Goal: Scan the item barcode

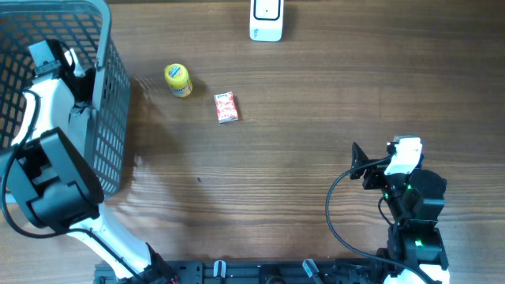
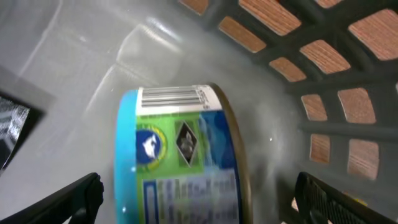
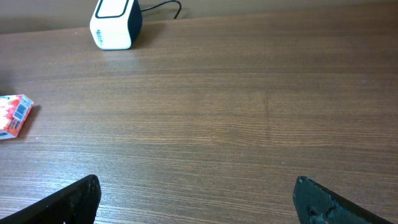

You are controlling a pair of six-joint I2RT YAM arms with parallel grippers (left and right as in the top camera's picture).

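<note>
Counter (image 1: 316, 158), wooden: scanner (image 1: 266, 20) stood at its far edge. Basket (image 1: 110, 95), left end: contained the can (image 2: 180, 162), which lay on its side, barcode (image 2: 171, 98) showing. Left pincer (image 2: 196, 199): released, fingers either side of the can, not gripping. Right pincer (image 3: 196, 193): released, idle above the counter. Risk: round can could roll from closing fingers; basket wall could snag the lift.

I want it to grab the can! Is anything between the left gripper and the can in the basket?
Nothing visible: the left gripper is open right over the can on the floor of the basket. Toward the scanner, though, the basket's wall stands in the way.
</note>
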